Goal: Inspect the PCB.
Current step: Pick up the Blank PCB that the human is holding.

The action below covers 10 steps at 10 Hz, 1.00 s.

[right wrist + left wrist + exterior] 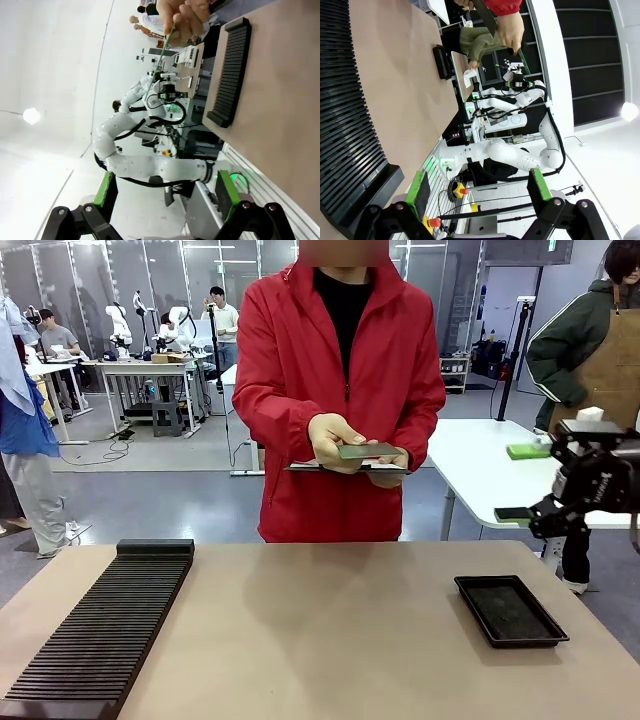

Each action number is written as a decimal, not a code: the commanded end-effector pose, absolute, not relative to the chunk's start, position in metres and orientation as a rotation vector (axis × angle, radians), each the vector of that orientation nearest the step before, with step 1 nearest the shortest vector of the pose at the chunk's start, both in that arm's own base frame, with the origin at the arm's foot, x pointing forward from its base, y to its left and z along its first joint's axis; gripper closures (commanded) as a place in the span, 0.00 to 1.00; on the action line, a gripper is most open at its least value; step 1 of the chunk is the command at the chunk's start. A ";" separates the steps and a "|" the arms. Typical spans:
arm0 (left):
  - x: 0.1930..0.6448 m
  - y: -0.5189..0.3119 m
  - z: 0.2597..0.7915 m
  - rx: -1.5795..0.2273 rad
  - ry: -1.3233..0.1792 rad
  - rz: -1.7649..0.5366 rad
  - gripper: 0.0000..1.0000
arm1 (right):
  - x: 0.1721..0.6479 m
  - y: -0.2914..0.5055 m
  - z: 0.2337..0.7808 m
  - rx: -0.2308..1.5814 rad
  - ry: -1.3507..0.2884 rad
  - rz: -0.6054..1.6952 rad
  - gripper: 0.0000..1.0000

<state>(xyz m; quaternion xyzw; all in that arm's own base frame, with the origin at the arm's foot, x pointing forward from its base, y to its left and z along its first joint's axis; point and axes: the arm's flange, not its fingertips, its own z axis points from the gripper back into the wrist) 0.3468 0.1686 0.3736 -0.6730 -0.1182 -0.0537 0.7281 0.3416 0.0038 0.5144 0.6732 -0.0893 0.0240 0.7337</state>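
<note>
The PCB (368, 450), thin and grey-green, is held flat at twelve o'clock. Both jaws are spread wide.

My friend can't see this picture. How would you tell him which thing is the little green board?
Find the person in the red jacket standing at the far side of the table. Look at their hands at waist height: the PCB is the thin green card on top. The bigger board under it is dark, not green.
</note>
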 end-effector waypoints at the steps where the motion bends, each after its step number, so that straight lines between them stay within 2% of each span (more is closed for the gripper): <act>1: 0.346 0.169 0.375 -1.479 -0.259 -0.122 0.00 | 0.358 0.027 0.526 1.497 -0.121 -0.024 0.00; 3: 0.346 0.169 0.375 -1.479 -0.259 -0.122 0.00 | 0.365 0.056 0.532 1.498 -0.054 -0.039 0.00; 10: 0.346 0.169 0.375 -1.479 -0.259 -0.122 0.00 | 0.410 0.111 0.537 1.509 -0.004 -0.134 0.00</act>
